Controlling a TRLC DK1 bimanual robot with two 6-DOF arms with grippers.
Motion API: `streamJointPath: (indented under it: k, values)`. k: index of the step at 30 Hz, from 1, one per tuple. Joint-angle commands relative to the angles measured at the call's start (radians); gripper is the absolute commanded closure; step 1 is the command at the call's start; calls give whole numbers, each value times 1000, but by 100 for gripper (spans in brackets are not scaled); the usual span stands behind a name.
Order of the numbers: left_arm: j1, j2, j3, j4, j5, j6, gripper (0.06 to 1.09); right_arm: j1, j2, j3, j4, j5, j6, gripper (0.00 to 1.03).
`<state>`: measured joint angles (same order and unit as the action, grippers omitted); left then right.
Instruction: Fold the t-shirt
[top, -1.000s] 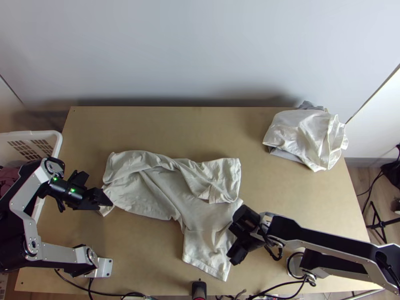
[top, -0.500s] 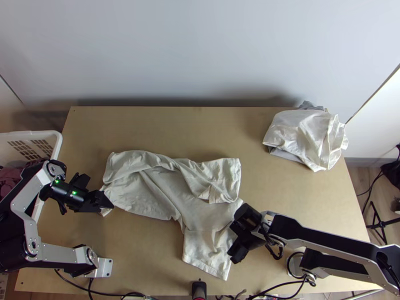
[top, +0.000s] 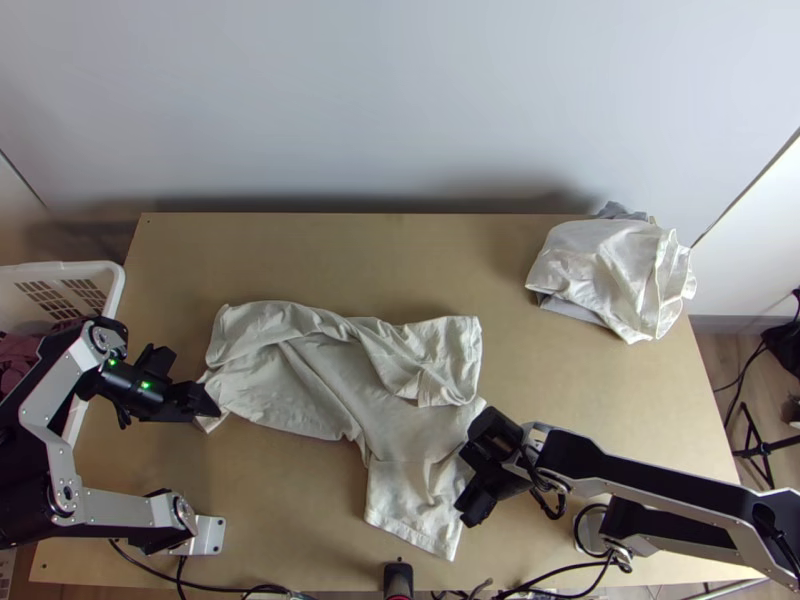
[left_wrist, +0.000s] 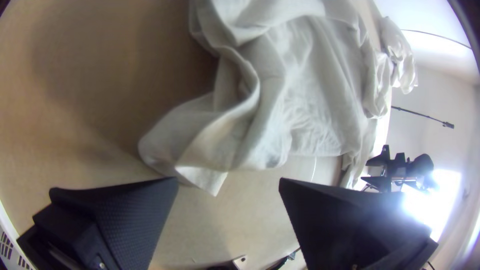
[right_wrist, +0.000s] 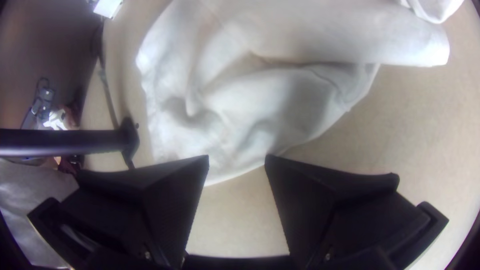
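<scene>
Your t-shirt (top: 330, 385) lies rumpled, partly doubled over, on the desk (top: 570, 385), one end just ahead of the spread jaws of your left gripper (left_wrist: 228, 178), another by your right gripper (right_wrist: 236, 156), likewise parted, probably for pinching and straightening both ends.

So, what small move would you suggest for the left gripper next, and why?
I would probably ease the left gripper onto the rumpled t-shirt corner and close: it stands open, with that corner lying loose just by its fingertips.
</scene>
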<state>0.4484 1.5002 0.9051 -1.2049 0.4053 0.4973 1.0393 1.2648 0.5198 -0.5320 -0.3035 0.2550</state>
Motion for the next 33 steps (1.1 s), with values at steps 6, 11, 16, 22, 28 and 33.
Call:
streamJointPath:
  k: [6,11,16,22,28,33]
  values:
    - [-40,-8,-86,120,-26,-97,11,2,2,5,9,1,10,46]
    - [-88,-21,-115,163,-14,-154,11,4,15,9,12,4,16,46]
    - [-109,-1,-115,238,-3,-281,80,11,41,42,27,49,32,79]
    - [-111,-17,-129,281,1,-302,99,36,53,52,33,95,32,98]
    - [-91,-28,-121,269,1,-296,99,41,24,46,40,104,50,99]
    - [-88,-28,-120,242,0,-286,99,34,1,46,41,104,58,100]
